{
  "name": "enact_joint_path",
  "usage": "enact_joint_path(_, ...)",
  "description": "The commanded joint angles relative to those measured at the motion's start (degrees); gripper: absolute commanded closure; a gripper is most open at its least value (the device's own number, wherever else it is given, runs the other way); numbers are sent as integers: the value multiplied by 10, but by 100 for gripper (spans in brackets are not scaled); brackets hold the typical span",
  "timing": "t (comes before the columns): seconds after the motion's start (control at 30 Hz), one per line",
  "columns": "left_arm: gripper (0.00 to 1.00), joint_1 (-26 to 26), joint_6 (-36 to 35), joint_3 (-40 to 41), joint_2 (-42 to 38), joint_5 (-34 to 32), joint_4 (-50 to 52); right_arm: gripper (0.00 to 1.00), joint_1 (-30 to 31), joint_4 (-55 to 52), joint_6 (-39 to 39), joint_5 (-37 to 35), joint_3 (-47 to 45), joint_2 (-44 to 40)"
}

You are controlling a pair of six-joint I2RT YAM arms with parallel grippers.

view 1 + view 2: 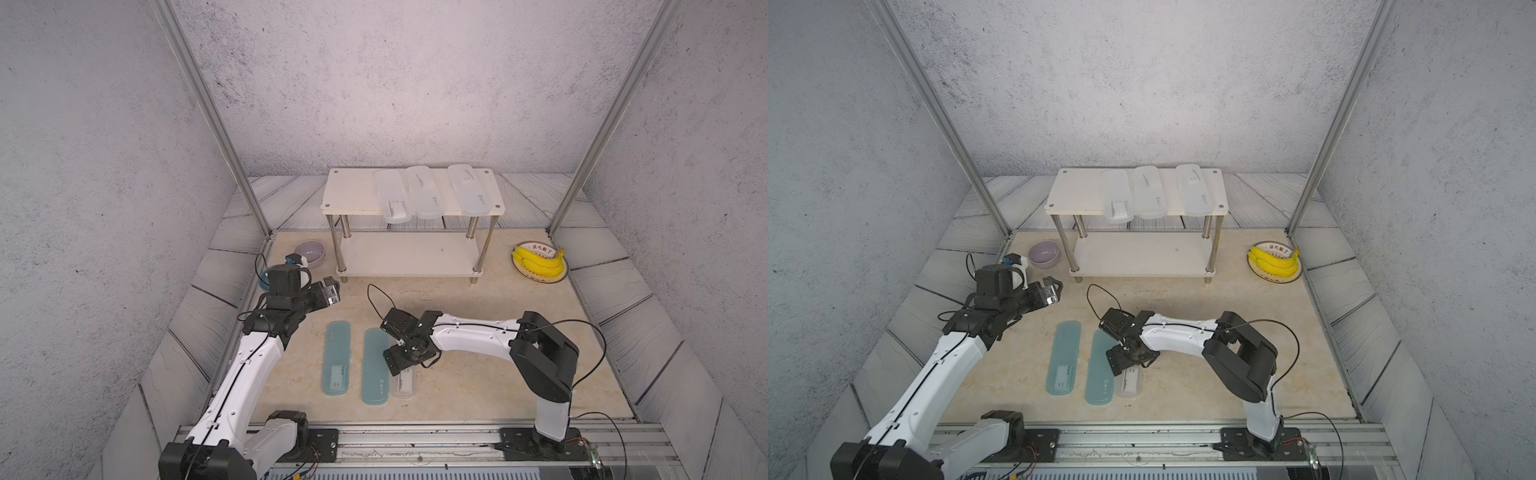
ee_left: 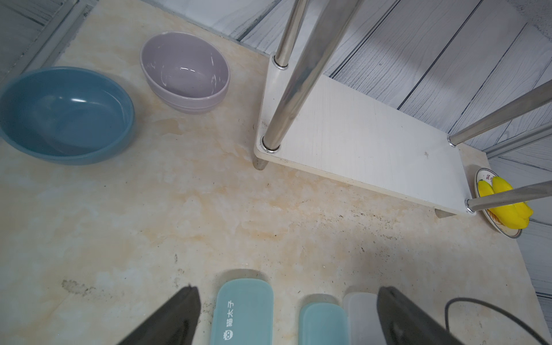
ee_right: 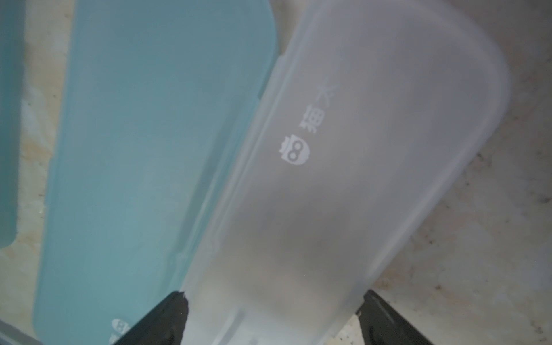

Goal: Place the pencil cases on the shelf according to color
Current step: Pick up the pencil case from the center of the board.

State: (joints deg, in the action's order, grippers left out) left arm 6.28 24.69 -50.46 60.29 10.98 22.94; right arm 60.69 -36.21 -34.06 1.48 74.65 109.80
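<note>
Clock directions are read in a top view from the middle of the table point(image 1: 478, 374), with six toward the arm bases.

At seven, the right claw point(image 3: 273, 298) points down over the clear case point(image 1: 404, 384), which lies on the table. The jaws stand wide with a fingertip point(image 3: 170, 316) at each long edge. They do not pinch the case but only bracket it.

Just beside it toward eight lies the right teal case point(image 1: 375, 365), their long edges meeting or nearly so. A little farther that way, with a gap, lies the left teal case point(image 1: 336, 359). All three are parallel.

At nine the left claw point(image 1: 332, 294) hangs above the table, released, its fingers spread.

At ten sit a blue bowl point(image 2: 65, 116) and, farther back, a lilac bowl point(image 1: 309, 252).

At twelve stands the shelf point(image 1: 349, 191). Its top board carries a row of three frosted cases point(image 1: 424, 191), side by side toward the right end.

At two is a plate point(image 1: 534, 248) of bananas point(image 1: 540, 262).
</note>
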Motion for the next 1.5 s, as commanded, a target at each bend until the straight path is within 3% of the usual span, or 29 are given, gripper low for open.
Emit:
enact_joint_path(0.0, 1, 2, -2, 7, -11, -1, -4, 7, 10, -28, 1, -4, 28, 30)
enact_joint_path(0.27, 1, -1, -5, 6, -18, -13, -6, 7, 14, -65, -7, -19, 69, 77)
enact_joint_path(0.4, 1, -2, -7, 4, -18, -12, -3, 6, 13, -100, -15, -67, 76, 85)
enact_joint_path(0.77, 1, -2, -1, 9, -15, -1, -9, 5, -55, -63, 4, -97, -90, -44)
enact_joint_path(0.93, 1, -2, 2, 11, -15, 1, -12, 1, -60, -73, 17, -103, -95, -92)
enact_joint_path(1.17, 1, -2, 3, 14, -22, 1, -11, 0, -59, -154, -76, -140, -67, -144)
enact_joint_path(1.47, 1, -2, 13, 18, -31, 21, -22, 0, -51, -119, -231, -35, -108, -144)
